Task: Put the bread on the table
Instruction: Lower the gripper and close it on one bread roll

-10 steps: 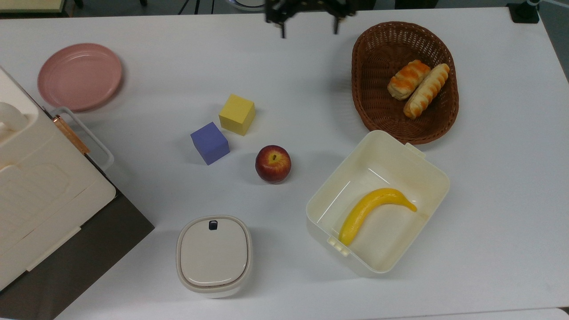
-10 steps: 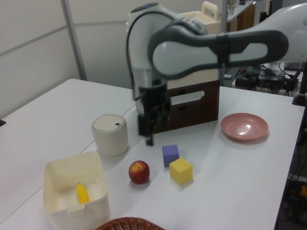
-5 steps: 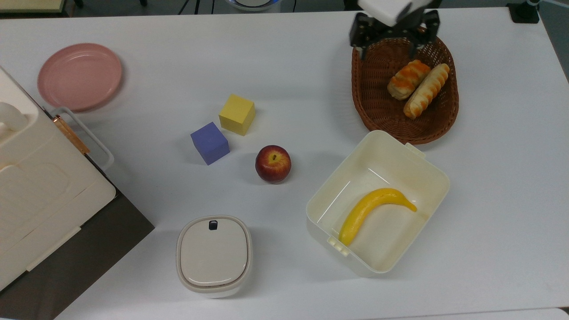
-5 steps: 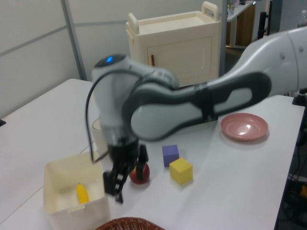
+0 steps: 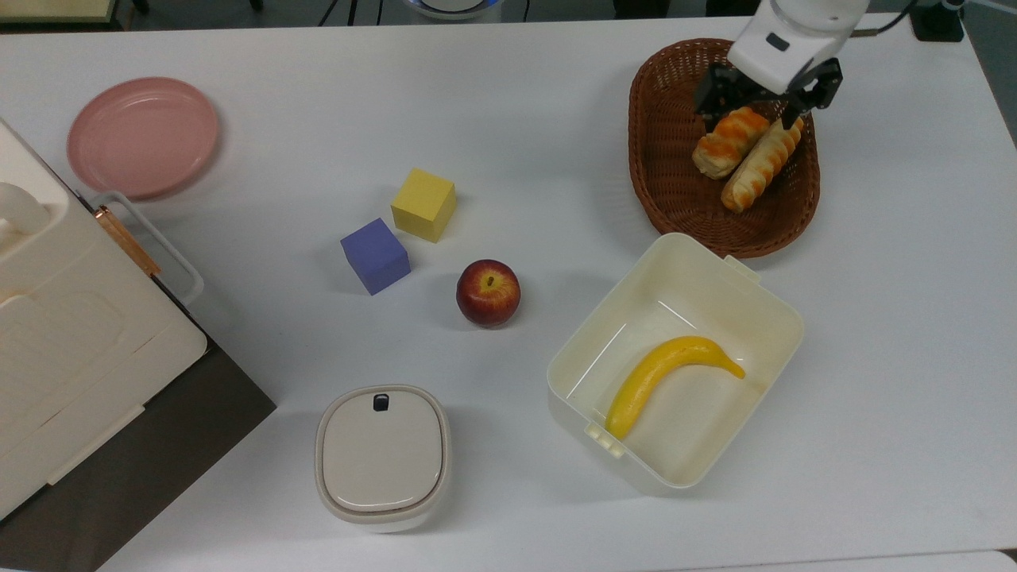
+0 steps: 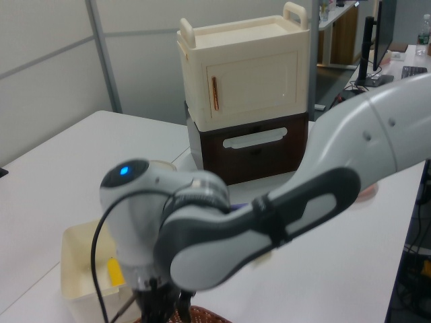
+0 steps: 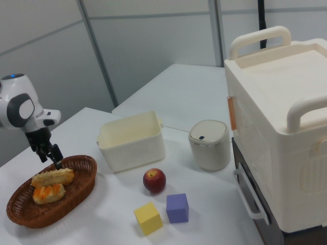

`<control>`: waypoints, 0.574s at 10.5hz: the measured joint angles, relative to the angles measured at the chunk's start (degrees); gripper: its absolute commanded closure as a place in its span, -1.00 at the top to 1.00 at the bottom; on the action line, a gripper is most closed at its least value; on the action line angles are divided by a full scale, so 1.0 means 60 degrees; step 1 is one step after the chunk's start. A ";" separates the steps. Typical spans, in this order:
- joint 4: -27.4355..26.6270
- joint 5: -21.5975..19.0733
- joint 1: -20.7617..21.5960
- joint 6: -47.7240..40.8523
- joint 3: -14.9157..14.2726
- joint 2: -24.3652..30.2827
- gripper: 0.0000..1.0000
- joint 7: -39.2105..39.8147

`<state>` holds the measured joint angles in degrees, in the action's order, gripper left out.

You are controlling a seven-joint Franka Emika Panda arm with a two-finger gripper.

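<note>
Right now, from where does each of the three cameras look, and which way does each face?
Top view: overhead, looking straight down on the table; the gripper hangs open over the wicker basket, above the bread.
Left view: raised well above the table on the basket side, facing the cabinet; the arm fills the foreground.
Right view: raised at the opposite side, beside the cabinet, facing the basket; the gripper shows above the bread.
Shared: top and right views both show the apple, the two cubes and the cream box.

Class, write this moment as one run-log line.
phase: approach | gripper: open, above basket | bread: in basket beside striped roll, ungrasped | table: target
</note>
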<state>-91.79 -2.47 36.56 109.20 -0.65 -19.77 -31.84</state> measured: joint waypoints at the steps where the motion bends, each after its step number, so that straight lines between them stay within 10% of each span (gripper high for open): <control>1: 0.0000 0.0000 0.0088 0.0275 -0.0001 -0.0222 1.00 -0.0017; 5: 0.0001 0.0000 0.0278 0.1165 -0.0002 -0.0890 0.99 -0.0434; 6: 0.0001 0.0000 0.0302 0.1267 -0.0002 -0.1029 0.58 -0.0474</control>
<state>-91.78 -2.47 38.37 116.80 -0.66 -25.94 -34.68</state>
